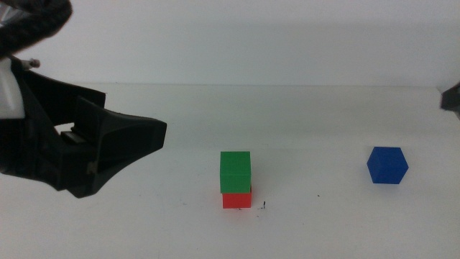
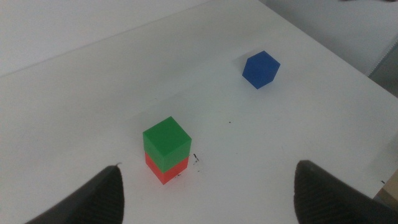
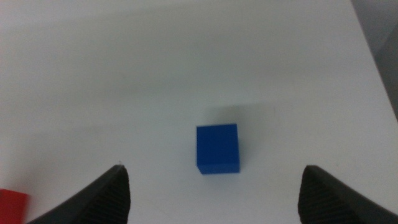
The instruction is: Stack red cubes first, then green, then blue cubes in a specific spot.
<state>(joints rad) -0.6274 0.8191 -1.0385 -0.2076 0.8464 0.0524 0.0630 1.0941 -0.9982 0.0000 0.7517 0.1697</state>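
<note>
Green cube (image 1: 235, 171) sits on red cube (image 1: 237, 200); blue cube (image 1: 387, 165) lies well apart, right

Bright even light, soft shadows, slight blur

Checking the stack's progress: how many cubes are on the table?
3: the green cube sits atop the red cube mid-table; the blue cube stands alone to the right. None appear hidden.
</note>
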